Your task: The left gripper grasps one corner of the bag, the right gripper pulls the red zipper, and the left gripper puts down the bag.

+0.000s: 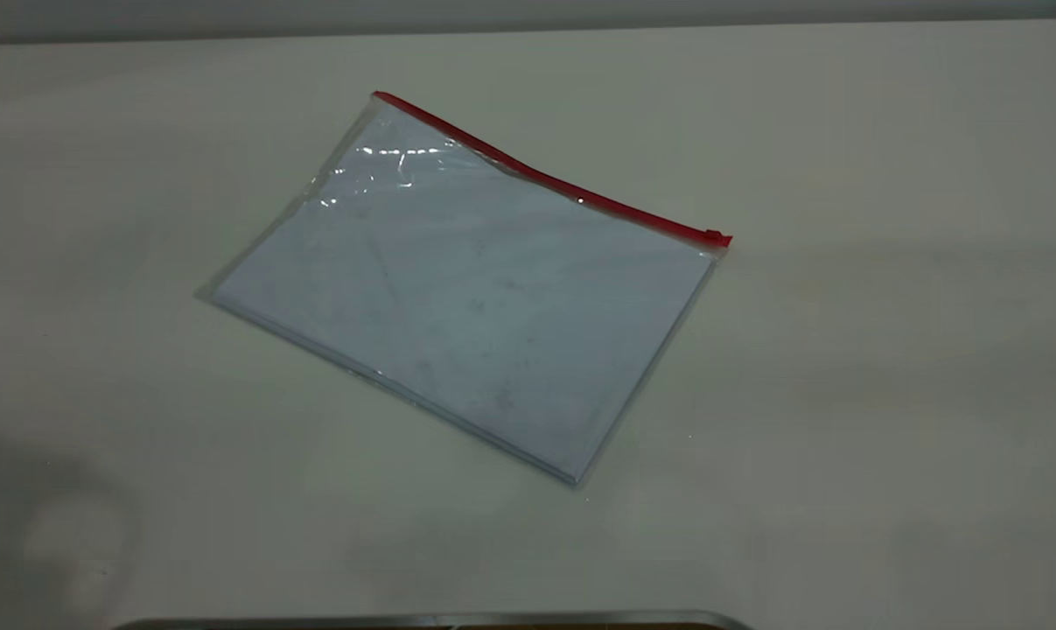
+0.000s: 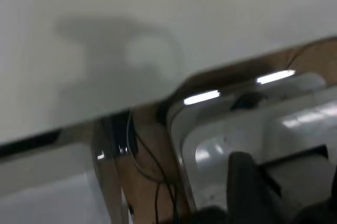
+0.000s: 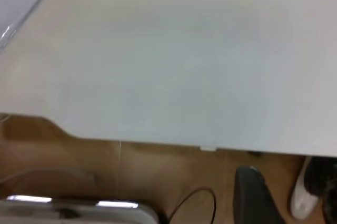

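Bag (image 1: pixel 466 297) lies flat on the pale table (image 1: pixel 886 367), near the middle of the exterior view, turned at an angle to the table edges. It is clear plastic w/ pale bluish-white sheets inside. Red zipper (image 1: pixel 545 178) runs along the far long edge, from the far left corner down to the right end, where the small red slider tab (image 1: pixel 716 237) sits. The corner of the bag (image 1: pixel 716 249) just beside that tab rests on the table, like the other corners; nothing touches the bag. Some light glare shows on the plastic near the far left part.

No arm appears in the exterior view. In the left wrist view a dark part of the left gripper (image 2: pixel 247 190) shows low over the table's edge, above the floor & a grey metal frame; cannot tell if its jaws are apart or together. In the right wrist view a dark finger of the right gripper (image 3: pixel 255 195) shows beyond the table's edge, floor below; its state also cannot be told. A bit of the bag's clear edge (image 3: pixel 21 2) is seen there in one corner, well apart from that gripper.
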